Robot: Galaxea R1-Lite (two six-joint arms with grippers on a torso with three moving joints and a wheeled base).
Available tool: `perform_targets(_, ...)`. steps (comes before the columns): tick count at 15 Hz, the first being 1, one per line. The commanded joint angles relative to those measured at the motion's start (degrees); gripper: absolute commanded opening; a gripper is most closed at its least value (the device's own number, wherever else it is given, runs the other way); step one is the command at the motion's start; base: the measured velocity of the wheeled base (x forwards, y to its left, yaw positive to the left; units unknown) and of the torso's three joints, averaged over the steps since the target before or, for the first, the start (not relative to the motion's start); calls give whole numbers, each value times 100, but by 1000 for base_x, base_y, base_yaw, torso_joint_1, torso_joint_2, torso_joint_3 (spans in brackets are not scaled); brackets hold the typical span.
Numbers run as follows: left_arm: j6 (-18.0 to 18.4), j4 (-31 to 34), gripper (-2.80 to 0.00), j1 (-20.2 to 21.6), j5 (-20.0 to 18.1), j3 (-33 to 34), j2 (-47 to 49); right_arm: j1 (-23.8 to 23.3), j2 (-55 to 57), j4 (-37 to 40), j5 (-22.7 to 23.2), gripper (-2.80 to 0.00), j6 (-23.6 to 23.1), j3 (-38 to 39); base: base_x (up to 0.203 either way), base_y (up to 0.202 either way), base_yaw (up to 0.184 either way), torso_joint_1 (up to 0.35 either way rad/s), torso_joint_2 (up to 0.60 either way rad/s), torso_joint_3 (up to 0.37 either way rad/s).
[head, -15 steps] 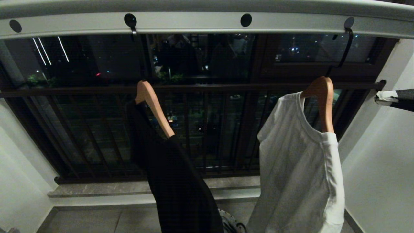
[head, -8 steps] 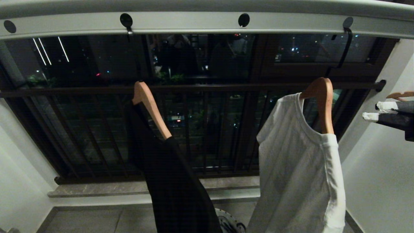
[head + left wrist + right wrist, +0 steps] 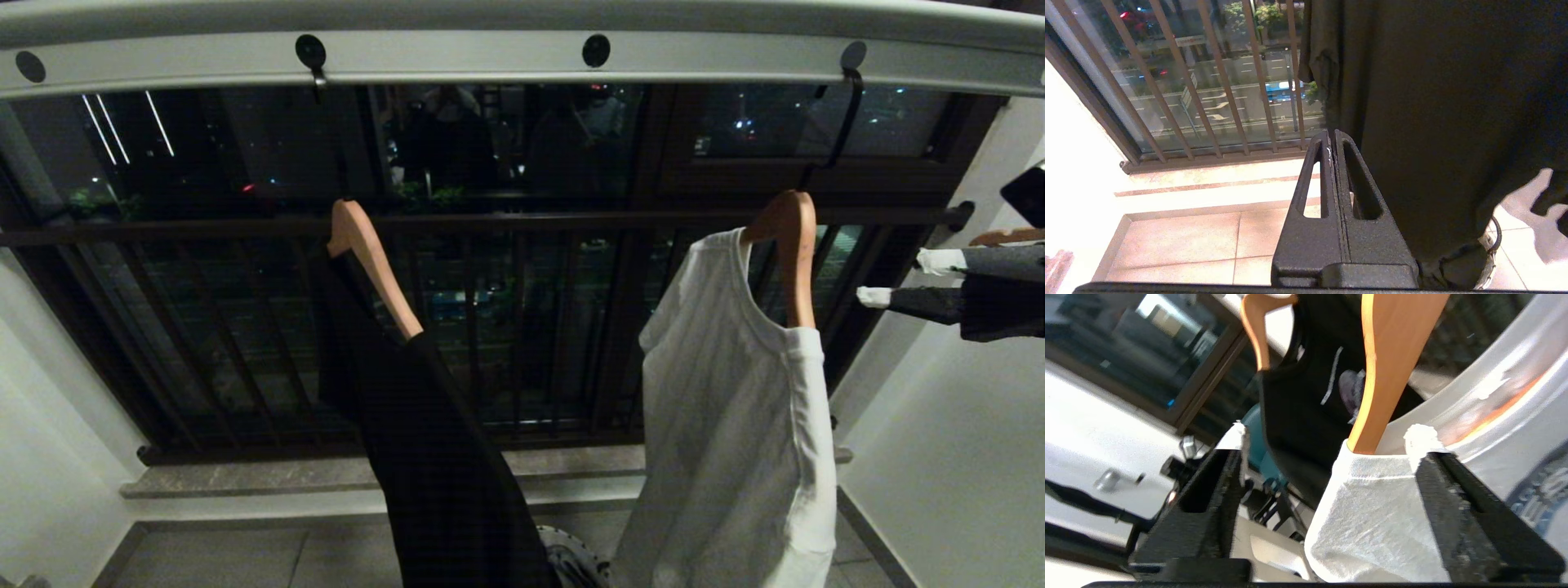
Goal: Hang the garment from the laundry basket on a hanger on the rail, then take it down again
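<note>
A: Where is the garment?
B: The white T-shirt (image 3: 739, 425) hangs at right of centre in the head view, on a wooden hanger (image 3: 788, 253) whose dark hook sits in a hole of the rail (image 3: 457, 53) along the top of the frame. A black garment (image 3: 424, 441) on a second hanger (image 3: 371, 265) hangs left of centre.

A: And the end effectors?
B: The right end effector (image 3: 898, 282) enters at the right edge, jaws apart and still opening, not yet clear of the shirt. In its wrist view a white sleeve (image 3: 1372, 514) lies between the spread fingers. The left end effector (image 3: 1333, 141) is closed on nothing, low beside the black garment.

A: How far along is the task?
B: Hanging looks complete.

A: What is unclear?
B: Only a sliver of the laundry basket (image 3: 571, 563) shows at the bottom edge, behind the hems. Both garments are cut off below, and whether the sleeve touches either finger cannot be told.
</note>
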Motion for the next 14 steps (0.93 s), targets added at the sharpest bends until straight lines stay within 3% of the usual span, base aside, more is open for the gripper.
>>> perform_targets(1, 8, -2, -280, 3, -3, 17, -4, 359, 340, -145, 37, 0, 17, -44, 0, 0, 0, 0, 0, 0)
perform_targets(4, 2, -2, -280, 3, 6, 16, -4, 736, 594, -200, -269, 0, 16, -283, 0, 0, 0, 0, 0, 0)
perform_targets(14, -1, -2, -280, 3, -3, 18, -4, 1040, 1264, -199, -691, 0, 33, -1223, 0, 0, 0, 0, 0, 0)
